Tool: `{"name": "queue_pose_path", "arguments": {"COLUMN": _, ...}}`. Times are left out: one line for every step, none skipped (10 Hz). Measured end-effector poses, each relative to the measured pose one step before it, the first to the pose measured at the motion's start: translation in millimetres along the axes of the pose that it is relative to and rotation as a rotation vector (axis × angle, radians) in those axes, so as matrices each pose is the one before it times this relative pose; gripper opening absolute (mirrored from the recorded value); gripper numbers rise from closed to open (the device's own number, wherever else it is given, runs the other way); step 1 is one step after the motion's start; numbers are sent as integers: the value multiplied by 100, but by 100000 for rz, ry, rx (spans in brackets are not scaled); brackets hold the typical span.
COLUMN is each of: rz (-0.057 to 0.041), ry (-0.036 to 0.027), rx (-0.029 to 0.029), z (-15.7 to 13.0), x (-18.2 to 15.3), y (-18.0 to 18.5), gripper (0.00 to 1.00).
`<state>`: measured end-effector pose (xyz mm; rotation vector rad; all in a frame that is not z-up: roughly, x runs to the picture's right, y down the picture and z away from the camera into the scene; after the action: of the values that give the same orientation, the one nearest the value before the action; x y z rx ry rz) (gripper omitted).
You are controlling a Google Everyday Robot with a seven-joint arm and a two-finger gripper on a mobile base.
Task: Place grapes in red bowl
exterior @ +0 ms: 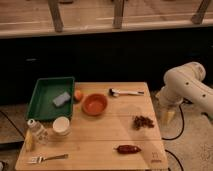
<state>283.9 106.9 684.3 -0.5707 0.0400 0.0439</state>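
The grapes [143, 121], a small bumpy dark purplish cluster, lie on the wooden table [100, 140] near its right edge. The red bowl [94, 104], round, shallow and orange-red, sits near the middle of the table's far half, left of the grapes. It looks empty. My gripper [168, 116] hangs off the table's right edge on the white arm [186, 85]. It points down, just right of the grapes and apart from them, and holds nothing that I can see.
A green tray [44, 102] with a grey-blue sponge [61, 99] is at the far left. A small orange fruit [78, 94] is beside the bowl. Also here are a brush [125, 92], a white cup [61, 125], a bottle [36, 130], a fork [47, 158] and a dark-red pepper [128, 148].
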Motion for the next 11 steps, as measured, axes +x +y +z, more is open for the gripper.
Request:
{"name": "queue_pose_path", "arguments": {"rz": 1, "ry": 0, "rx": -7, "z": 1, "x": -1, "y": 2, "gripper": 80}}
{"name": "queue_pose_path", "arguments": {"rz": 0, "ry": 2, "rx": 11, "z": -3, "x": 0, "y": -2, "gripper": 80}}
{"name": "queue_pose_path", "arguments": {"rz": 4, "ry": -2, "rx": -4, "z": 0, "x": 1, "y": 0, "gripper": 80}}
{"name": "queue_pose_path", "arguments": {"rz": -4, "ry": 1, "rx": -4, "z": 1, "x": 0, "y": 2, "gripper": 80}}
{"name": "queue_pose_path", "arguments": {"rz": -3, "ry": 4, "rx": 3, "z": -2, "x": -1, "y": -2, "gripper": 80}}
{"name": "queue_pose_path", "arguments": {"rz": 8, "ry": -1, "rx": -3, "z": 3, "x": 4, "y": 2, "gripper": 80}}
{"name": "queue_pose_path", "arguments": {"rz": -4, "ry": 10, "rx": 23, "z": -15, "x": -3, "y": -6, "gripper": 80}}
{"name": "queue_pose_path", "arguments": {"rz": -75, "ry": 32, "rx": -32, "z": 28, "x": -9, "y": 22, "gripper": 80}}
{"name": "queue_pose_path", "arguments": {"rz": -938, "ry": 255, "rx": -284, "z": 368, "x": -37, "y": 181, "gripper": 80}}
{"name": "queue_pose_path", "arguments": {"rz": -2882, "ry": 309, "rx": -740, "z": 1256, "x": -465, "y": 346, "gripper": 80}}
{"name": "queue_pose_path", "arguments": {"rz": -2133, "ry": 169, "rx": -366, "z": 1278, "x": -452, "y": 173, "gripper": 80}}
